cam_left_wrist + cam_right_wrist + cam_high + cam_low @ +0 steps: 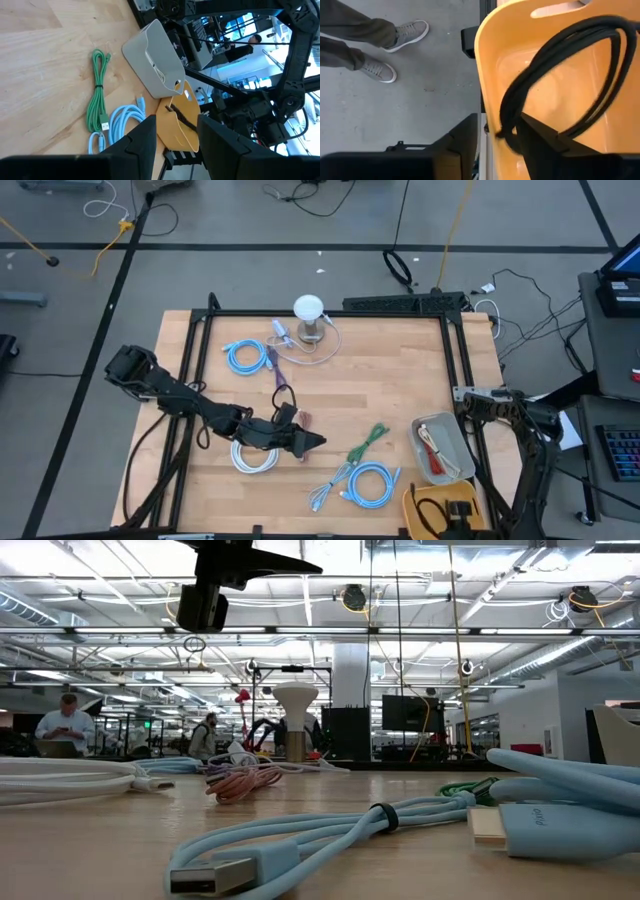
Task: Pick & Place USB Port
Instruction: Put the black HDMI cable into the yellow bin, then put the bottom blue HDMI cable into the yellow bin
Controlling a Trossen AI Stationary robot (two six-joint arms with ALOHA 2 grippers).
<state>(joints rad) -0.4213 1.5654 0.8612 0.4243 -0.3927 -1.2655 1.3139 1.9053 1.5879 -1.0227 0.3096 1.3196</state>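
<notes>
Several coiled USB cables lie on the wooden table: light blue (243,357), white (255,457), blue (372,485) and green (368,442). A black cable (555,75) lies coiled inside the yellow bin (490,60) at the table's near right corner. My right gripper (497,142) hangs over that bin, pointing steeply down, fingers apart, with a loop of the black cable just beyond them. My left gripper (177,145) hovers open over the middle of the table near the white coil, holding nothing. My right gripper stands with its fingers apart around a loop of the black cable (506,127) that rests in the yellow bin. I cannot tell whether either finger touches it.
A grey bin (443,448) holding a red-and-white cable stands beside the yellow one. A white lamp-like stand (310,315) and a purple cable (278,365) are at the far side. A dark frame (330,313) borders the table. A person's feet (380,50) stand on the floor beyond the bin.
</notes>
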